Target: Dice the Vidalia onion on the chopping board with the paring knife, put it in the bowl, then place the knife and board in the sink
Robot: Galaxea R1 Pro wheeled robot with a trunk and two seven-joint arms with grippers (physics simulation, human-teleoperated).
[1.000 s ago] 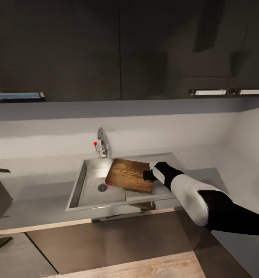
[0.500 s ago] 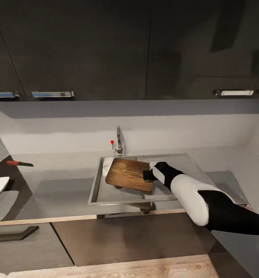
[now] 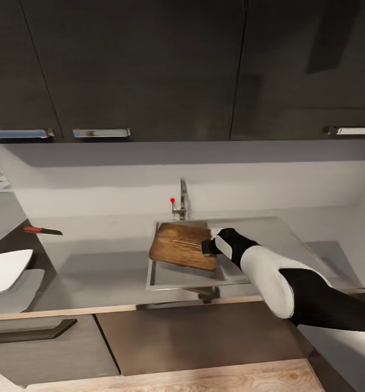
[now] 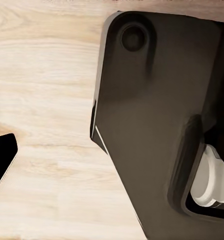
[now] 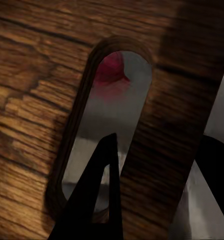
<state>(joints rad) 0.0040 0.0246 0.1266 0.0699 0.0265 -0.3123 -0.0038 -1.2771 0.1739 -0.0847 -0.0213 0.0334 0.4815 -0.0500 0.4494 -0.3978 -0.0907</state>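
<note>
Now, from left to right:
Bowl: the bowl (image 3: 5,271) sits at 9 o'clock, its content cannot be told;
Knife: the paring knife (image 3: 42,231) lies on the countertop (image 3: 100,256), not yet in the sink (image 3: 183,275);
Board: the chopping board (image 3: 181,245) is tilted over the basin;
Right gripper: the right gripper (image 3: 206,247) is clamped on the board's edge at 3 o'clock;
Left gripper: cannot tell;
Left: release the board, fetch the knife.
</note>
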